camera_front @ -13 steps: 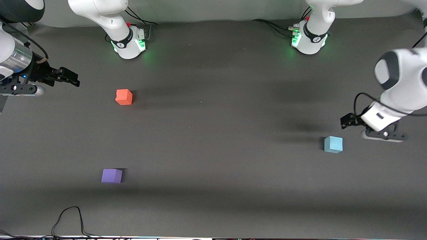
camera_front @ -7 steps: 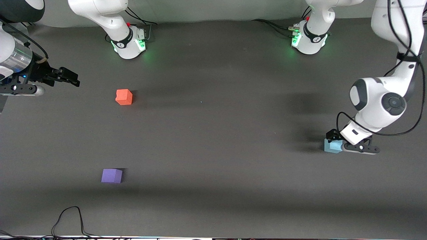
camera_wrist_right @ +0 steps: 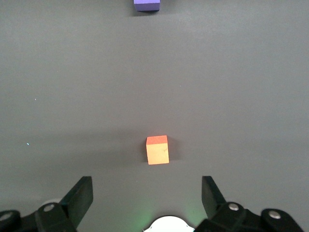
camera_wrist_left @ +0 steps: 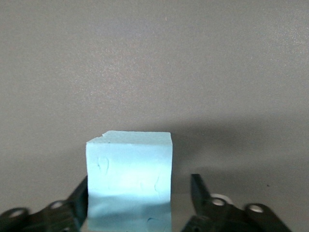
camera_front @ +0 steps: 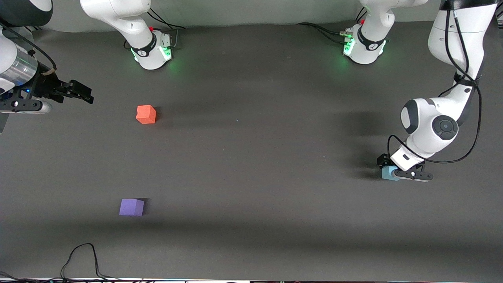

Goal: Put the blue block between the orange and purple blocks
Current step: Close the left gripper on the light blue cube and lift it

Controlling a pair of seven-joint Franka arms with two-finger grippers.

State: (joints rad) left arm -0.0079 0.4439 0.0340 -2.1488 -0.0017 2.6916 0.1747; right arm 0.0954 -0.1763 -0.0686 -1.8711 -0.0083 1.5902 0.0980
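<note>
The light blue block (camera_front: 388, 173) sits on the dark table near the left arm's end. My left gripper (camera_front: 389, 167) is down on it, open, with a finger on each side; one finger (camera_wrist_left: 199, 191) stands apart from the block (camera_wrist_left: 129, 174). The orange block (camera_front: 146, 114) lies toward the right arm's end. The purple block (camera_front: 131, 207) lies nearer the front camera than the orange one. My right gripper (camera_front: 83, 94) waits open and empty in the air at the right arm's end. Its wrist view shows the orange block (camera_wrist_right: 157, 150) and the purple block (camera_wrist_right: 147, 5).
The dark table (camera_front: 251, 157) has a black cable (camera_front: 80, 255) looping at the edge nearest the front camera. The two arm bases (camera_front: 151, 49) (camera_front: 363, 45) stand at the table's farthest edge.
My left arm has swung in and come down, and its open gripper now straddles the blue block. The right arm and all three blocks have not moved.
</note>
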